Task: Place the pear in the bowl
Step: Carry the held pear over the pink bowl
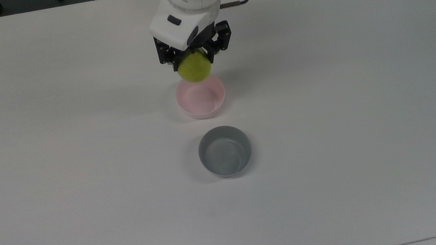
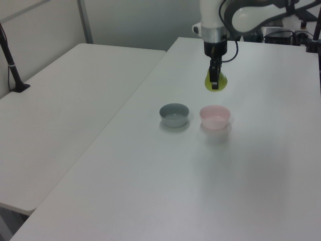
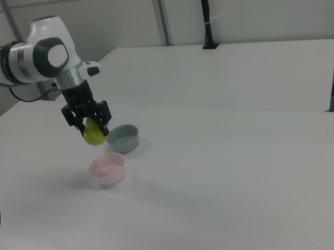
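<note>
The yellow-green pear hangs in the air, with my gripper shut on its upper part. In the top view it overlaps the far rim of the pale pink bowl. The right view has the pear well above the pink bowl, with the gripper over it. Seen from the left view, the pear hovers above and slightly behind the bowl, held by the gripper. The bowl's inside is bare.
A grey bowl of similar size stands just beside the pink one on the white table. A second white table adjoins on the left view's left. A black post stands at the far table's back.
</note>
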